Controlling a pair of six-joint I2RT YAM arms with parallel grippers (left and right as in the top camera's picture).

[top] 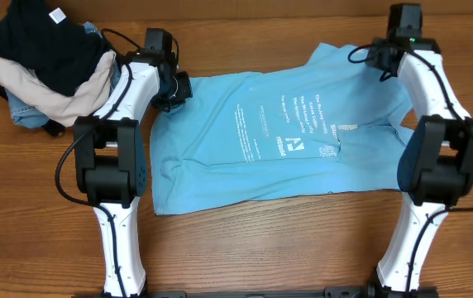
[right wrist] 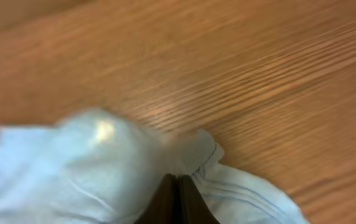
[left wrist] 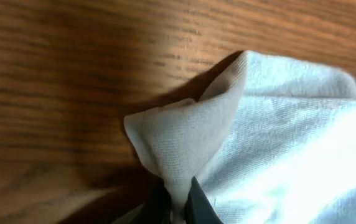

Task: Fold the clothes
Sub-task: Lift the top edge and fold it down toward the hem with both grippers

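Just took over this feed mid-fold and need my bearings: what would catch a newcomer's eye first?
The sky-blue shirt lies spread, print up, across the middle of the table. Both arms pinch its far edge: the left end effector is shut on the left corner, the right end effector on the right end. A pile of dark, cream and denim clothes sits at the far left corner.
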